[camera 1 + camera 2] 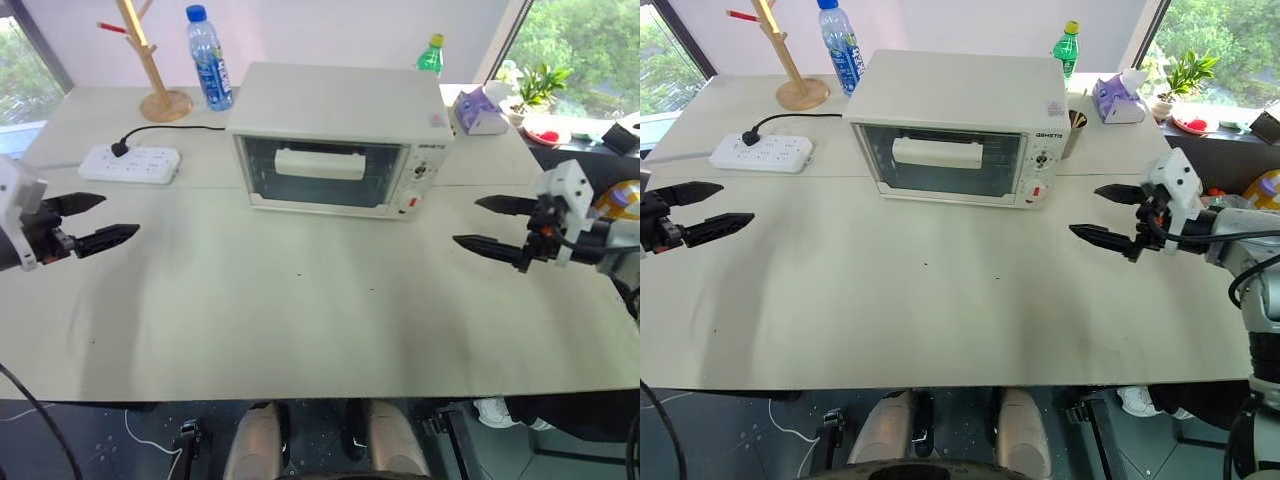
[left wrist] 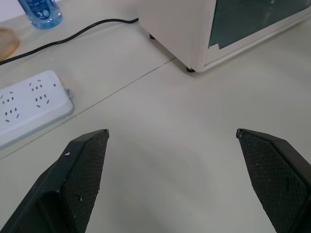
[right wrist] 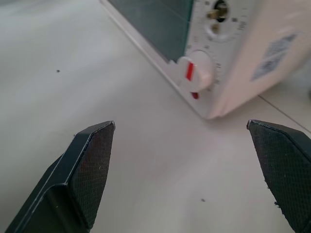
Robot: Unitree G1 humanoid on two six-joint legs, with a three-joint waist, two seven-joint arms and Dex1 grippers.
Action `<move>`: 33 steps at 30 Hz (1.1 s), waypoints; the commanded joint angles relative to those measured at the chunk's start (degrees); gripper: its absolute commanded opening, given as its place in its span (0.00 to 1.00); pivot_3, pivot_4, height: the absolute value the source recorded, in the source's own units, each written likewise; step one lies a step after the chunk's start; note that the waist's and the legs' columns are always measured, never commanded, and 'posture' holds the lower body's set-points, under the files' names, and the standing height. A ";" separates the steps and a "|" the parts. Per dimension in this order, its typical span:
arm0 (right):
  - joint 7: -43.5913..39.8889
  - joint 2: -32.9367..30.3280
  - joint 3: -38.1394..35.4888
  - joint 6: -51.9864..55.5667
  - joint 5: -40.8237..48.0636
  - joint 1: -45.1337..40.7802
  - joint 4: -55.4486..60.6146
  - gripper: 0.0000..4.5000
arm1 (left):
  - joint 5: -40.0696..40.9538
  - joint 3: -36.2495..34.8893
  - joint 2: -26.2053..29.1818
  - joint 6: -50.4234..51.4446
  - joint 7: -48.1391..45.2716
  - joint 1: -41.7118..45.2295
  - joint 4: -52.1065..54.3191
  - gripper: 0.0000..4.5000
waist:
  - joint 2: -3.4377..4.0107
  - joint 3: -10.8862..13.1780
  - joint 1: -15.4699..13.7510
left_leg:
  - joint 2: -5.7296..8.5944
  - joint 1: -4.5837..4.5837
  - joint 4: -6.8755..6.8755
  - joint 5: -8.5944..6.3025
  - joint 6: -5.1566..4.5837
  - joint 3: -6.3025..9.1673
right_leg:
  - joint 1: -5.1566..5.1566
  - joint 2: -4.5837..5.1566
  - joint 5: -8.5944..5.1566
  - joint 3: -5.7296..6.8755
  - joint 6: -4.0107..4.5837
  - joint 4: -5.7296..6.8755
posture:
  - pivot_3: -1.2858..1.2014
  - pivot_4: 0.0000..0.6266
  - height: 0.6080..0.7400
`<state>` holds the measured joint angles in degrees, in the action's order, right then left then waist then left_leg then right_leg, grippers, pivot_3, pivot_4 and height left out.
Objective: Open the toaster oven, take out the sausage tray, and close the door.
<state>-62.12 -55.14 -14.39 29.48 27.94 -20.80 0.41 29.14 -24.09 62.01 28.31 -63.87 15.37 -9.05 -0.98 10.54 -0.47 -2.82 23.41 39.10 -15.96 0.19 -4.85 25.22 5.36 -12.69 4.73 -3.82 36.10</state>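
Left hand [image 1: 118,219] edge-cropped; toaster oven [image 1: 340,140] interior obscured by glass.

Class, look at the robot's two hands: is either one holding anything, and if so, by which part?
Nothing is held. The left hand and right hand both hang open above the pale table, apart from the closed cream-white toaster oven.

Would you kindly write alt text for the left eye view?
A closed toaster oven sits mid-table, with open left gripper and right gripper hovering on either side. To its left are a power strip and water bottle.
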 commanded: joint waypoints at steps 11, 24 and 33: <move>1.76 0.75 -1.40 2.53 2.61 -0.60 4.12 1.00 | 0.22 -2.38 1.36 0.38 -0.25 0.41 -0.09 0.99 | 0.01 0.00 -0.08 | 0.00 0.00 0.00 0.00 0.00 0.00 | 0.00 0.01 0.00 0.00 0.00 0.00 | 0.52 0.24 0.87; 5.10 11.41 9.98 11.18 7.84 -15.37 11.87 1.00 | 9.30 5.74 -2.75 10.34 -1.72 12.67 10.91 0.99 | 0.00 0.01 -0.07 | 0.01 0.02 0.02 0.00 0.00 0.05 | -0.02 -0.02 0.01 0.00 -0.01 0.03 | 0.52 0.24 0.87; 7.50 19.38 17.66 7.34 1.07 -21.45 4.32 1.00 | 8.99 12.47 -4.71 10.53 -5.01 22.67 9.43 0.99 | -0.04 0.01 -0.16 | 0.08 0.05 0.04 0.01 0.00 0.05 | -0.02 -0.05 0.01 -0.01 -0.01 0.05 | 0.52 0.24 0.87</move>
<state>-54.66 -36.33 3.35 38.51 29.78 -40.41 4.85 37.73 -11.41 57.08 39.20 -68.29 36.00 -0.15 -1.02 10.55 -0.64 -2.74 23.46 39.14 -15.95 0.19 -4.78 25.20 5.30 -12.68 4.72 -3.83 36.15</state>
